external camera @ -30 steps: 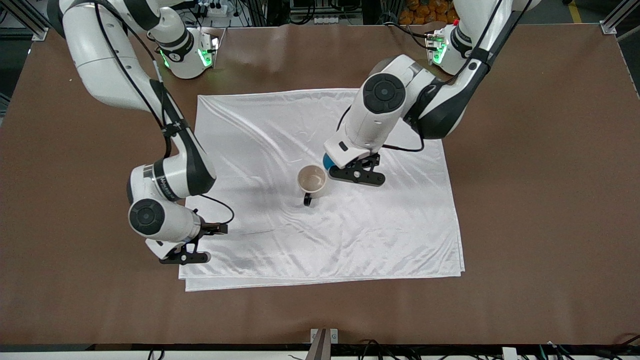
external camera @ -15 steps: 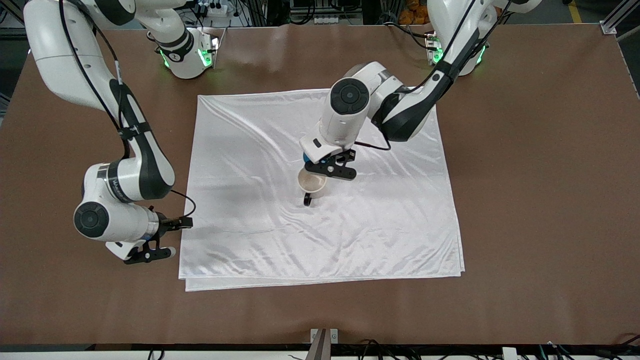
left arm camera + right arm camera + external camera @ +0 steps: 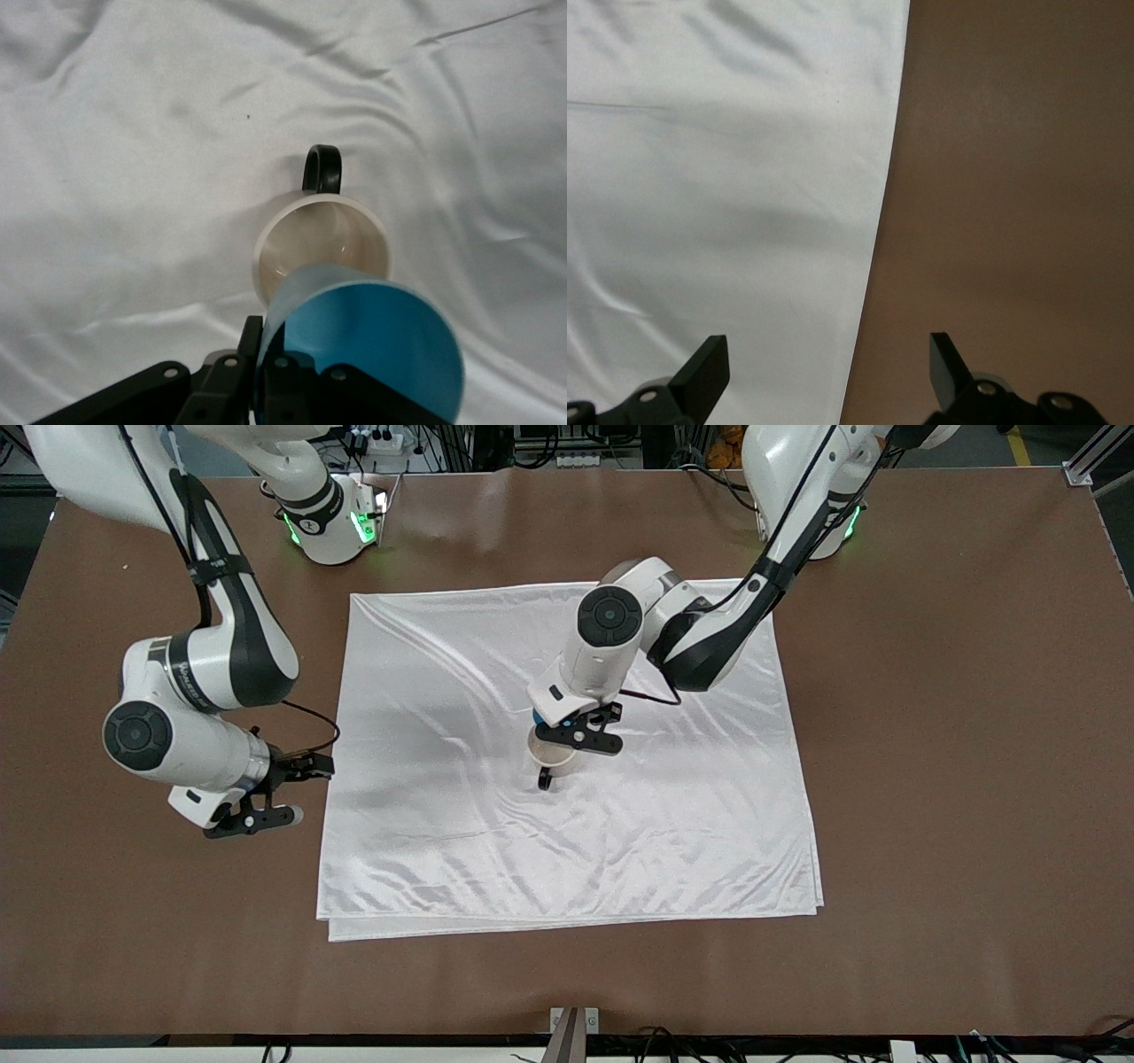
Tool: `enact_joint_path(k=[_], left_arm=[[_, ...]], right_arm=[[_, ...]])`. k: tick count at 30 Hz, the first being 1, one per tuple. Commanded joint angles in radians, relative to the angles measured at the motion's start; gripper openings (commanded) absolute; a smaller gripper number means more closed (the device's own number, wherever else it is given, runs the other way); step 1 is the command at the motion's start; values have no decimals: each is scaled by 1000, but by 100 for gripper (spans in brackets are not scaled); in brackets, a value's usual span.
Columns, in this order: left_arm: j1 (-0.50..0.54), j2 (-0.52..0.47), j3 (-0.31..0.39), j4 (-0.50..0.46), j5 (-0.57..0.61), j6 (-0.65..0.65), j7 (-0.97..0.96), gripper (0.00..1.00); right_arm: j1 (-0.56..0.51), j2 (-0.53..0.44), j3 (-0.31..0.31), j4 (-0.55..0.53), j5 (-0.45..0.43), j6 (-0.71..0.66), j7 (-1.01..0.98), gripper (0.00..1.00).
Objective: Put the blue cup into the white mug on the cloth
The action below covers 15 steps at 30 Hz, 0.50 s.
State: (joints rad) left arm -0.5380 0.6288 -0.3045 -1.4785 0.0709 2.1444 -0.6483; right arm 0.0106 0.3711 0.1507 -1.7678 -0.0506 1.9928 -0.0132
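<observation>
The white mug [image 3: 555, 758] with a black handle [image 3: 543, 779] stands upright in the middle of the cloth [image 3: 691, 824]. My left gripper [image 3: 574, 735] is shut on the wall of the blue cup [image 3: 537, 716] and holds it just above the mug. In the left wrist view the blue cup [image 3: 372, 354] overlaps the rim of the mug [image 3: 314, 239], one finger [image 3: 251, 341] outside the cup's wall and the other inside. My right gripper [image 3: 252, 817] is open and empty, low over the table by the cloth's edge toward the right arm's end; its wrist view [image 3: 826, 361] shows that edge below.
The brown table [image 3: 930, 735] surrounds the cloth on all sides. The cloth's edge nearest the front camera is folded double [image 3: 567, 923]. The cloth [image 3: 718, 177] and bare table [image 3: 1010, 177] show in the right wrist view.
My left gripper has carried the blue cup sideways from beside the mug to over it. My right arm has drawn back off the cloth toward its end of the table.
</observation>
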Motion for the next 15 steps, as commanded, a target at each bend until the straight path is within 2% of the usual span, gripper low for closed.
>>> enact_joint_path(k=[1, 15], left_arm=[[-11, 22, 8, 9, 35, 37, -27, 0], [-11, 54, 10, 10, 35, 88, -28, 0]], right_arm=[[-12, -103, 9, -68, 18, -40, 2, 100], [-41, -305, 13, -108, 20, -202, -7, 100]])
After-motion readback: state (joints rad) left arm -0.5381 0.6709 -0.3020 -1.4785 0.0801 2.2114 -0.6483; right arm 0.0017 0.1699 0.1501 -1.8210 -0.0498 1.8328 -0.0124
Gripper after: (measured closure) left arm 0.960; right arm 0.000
